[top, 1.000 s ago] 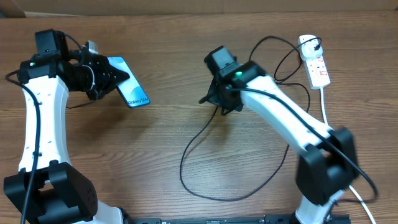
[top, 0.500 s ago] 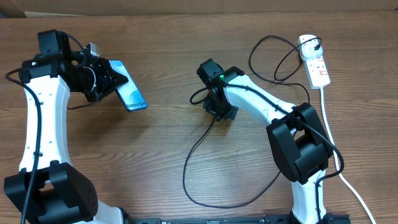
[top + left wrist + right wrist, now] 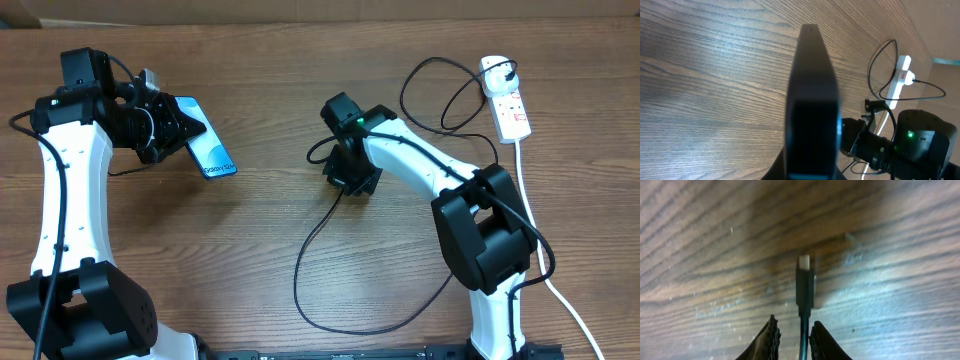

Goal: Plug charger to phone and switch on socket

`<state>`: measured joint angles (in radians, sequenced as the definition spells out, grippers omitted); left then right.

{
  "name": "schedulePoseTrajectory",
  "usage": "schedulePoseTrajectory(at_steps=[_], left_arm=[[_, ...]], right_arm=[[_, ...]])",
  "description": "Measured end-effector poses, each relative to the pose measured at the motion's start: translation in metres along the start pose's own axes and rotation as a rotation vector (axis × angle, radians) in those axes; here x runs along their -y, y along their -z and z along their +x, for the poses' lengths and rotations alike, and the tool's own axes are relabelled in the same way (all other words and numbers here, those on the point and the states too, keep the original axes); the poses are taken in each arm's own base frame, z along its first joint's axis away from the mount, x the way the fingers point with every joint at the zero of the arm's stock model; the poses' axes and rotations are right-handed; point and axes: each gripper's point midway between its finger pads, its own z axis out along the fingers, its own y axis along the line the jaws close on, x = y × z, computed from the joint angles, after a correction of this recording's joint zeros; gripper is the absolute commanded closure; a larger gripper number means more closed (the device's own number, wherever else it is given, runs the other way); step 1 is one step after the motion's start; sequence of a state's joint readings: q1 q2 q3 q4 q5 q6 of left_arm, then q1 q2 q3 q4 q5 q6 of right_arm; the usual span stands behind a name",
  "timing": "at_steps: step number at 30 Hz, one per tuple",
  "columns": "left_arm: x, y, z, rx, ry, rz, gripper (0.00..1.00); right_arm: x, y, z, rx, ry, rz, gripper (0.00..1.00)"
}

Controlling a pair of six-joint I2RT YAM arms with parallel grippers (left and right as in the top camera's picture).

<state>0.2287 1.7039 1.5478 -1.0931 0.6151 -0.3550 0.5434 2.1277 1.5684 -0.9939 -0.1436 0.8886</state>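
Note:
My left gripper (image 3: 176,128) is shut on the phone (image 3: 210,152) and holds it tilted above the table at the far left. In the left wrist view the phone (image 3: 811,100) shows edge-on as a dark slab. The charger (image 3: 312,232) is a thin black cable looping across the middle of the table. Its connector tip (image 3: 805,282) lies flat on the wood just ahead of my right gripper (image 3: 792,326). That gripper's jaws stand a little apart, astride the cable, with a gap on the left side. The white socket (image 3: 508,105) lies at the far right.
A thick white cord (image 3: 540,250) runs from the socket down the right edge. The charger's plug (image 3: 497,72) sits in the socket's far end. The socket (image 3: 900,79) and my right arm (image 3: 920,145) show in the left wrist view.
My right arm has come down towards the table. Its jaws have parted a little around the cable. The left arm with the phone has shifted only slightly.

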Motion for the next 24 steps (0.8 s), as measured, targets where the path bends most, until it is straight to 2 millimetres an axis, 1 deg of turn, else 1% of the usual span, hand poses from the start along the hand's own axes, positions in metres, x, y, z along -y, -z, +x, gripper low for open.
schedulePoseTrajectory(at_steps=[2, 7, 11, 16, 24], left_arm=[[0.000, 0.000, 0.000, 0.000, -0.001, 0.000, 0.96], [0.000, 0.000, 0.000, 0.000, -0.001, 0.000, 0.96], [0.000, 0.000, 0.000, 0.000, 0.000, 0.000, 0.96], [0.000, 0.000, 0.001, -0.003, 0.001, -0.001, 0.96], [0.000, 0.000, 0.001, -0.003, 0.002, -0.001, 0.96]], right_arm=[[0.002, 0.001, -0.001, -0.023, -0.014, -0.012, 0.81], [0.007, 0.002, -0.008, -0.018, -0.034, -0.010, 0.82], [0.004, 0.003, -0.013, -0.001, -0.034, -0.029, 0.86], [0.000, 0.003, -0.015, 0.003, -0.032, -0.044, 0.87], [-0.001, 0.003, -0.014, -0.001, -0.032, -0.048, 0.86]])
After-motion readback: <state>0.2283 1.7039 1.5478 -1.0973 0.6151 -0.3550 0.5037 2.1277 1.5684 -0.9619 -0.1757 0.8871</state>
